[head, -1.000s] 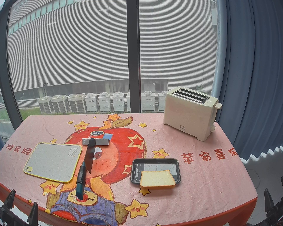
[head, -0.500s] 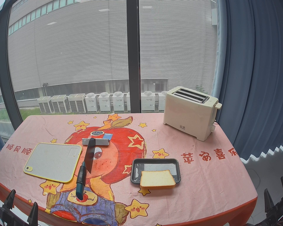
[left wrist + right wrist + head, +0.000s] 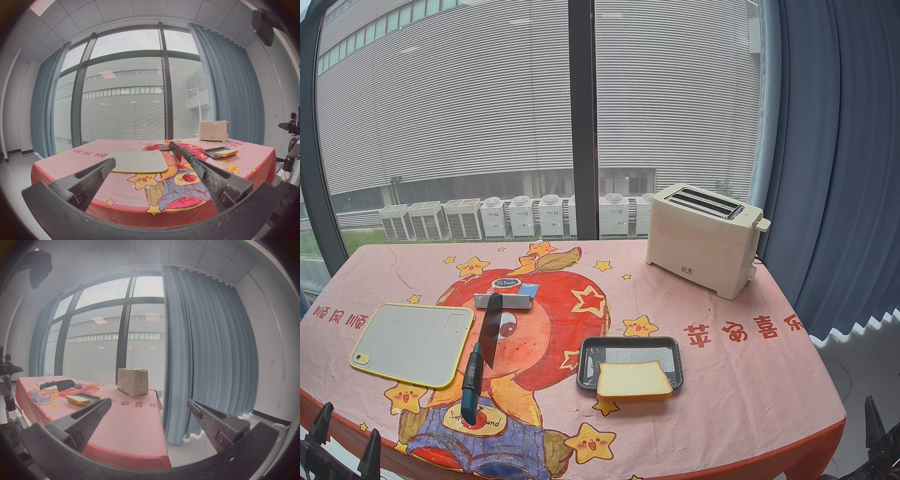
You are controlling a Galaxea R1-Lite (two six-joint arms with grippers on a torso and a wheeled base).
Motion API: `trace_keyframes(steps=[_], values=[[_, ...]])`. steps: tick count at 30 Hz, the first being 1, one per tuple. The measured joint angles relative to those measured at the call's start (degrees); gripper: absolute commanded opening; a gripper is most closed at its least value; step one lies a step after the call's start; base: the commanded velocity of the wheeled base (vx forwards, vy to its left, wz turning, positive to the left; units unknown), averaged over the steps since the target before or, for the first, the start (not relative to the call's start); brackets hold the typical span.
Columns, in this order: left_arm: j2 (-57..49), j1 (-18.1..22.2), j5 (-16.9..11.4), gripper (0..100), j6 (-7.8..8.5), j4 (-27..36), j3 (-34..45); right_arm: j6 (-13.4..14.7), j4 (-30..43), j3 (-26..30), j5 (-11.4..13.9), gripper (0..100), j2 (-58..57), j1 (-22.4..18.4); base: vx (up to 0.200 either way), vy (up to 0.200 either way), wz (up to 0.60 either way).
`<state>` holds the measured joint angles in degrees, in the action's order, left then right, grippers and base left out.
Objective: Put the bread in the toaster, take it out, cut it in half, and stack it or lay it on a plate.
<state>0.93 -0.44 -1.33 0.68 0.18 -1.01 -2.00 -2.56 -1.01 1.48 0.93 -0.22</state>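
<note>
Bread: the slice (image 3: 633,379) lies across the near rim of the dark plate (image 3: 587,365), its front edge hanging over onto the table (image 3: 737,387).
Toaster: the toaster (image 3: 703,237) sits at the far right of the table, both slots empty, well apart from the bread.
Left gripper: the left gripper (image 3: 151,161) is low off the table's near left corner, its jaws spread wide and holding nothing.
Right gripper: the right gripper (image 3: 149,402) is off the near right corner, jaws just as far apart and empty.
Risk at the pick: propped on the rim, the slice could pivot or slide off when pinched, I reckon, and a hard squeeze would crush it.
Risk at the slot: the slots look narrow, so a tilted slice may catch on the edge.
Head view: from above it shows the open slots and how the bread overhangs the rim.
Left wrist view: side-on, it shows the knife (image 3: 179,151) beside the cutting board (image 3: 139,161), blade raised on a small rest.
Right wrist view: it shows the toaster's end face.
</note>
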Motion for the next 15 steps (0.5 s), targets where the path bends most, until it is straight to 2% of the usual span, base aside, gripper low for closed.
trace_keyframes(steps=[15], values=[[0.0,0.0,0.0,100,0.00,0.0,0.0,-0.1,-1.5,0.0,0.2,100,0.0,0.0,0.000,0.000,0.00]])
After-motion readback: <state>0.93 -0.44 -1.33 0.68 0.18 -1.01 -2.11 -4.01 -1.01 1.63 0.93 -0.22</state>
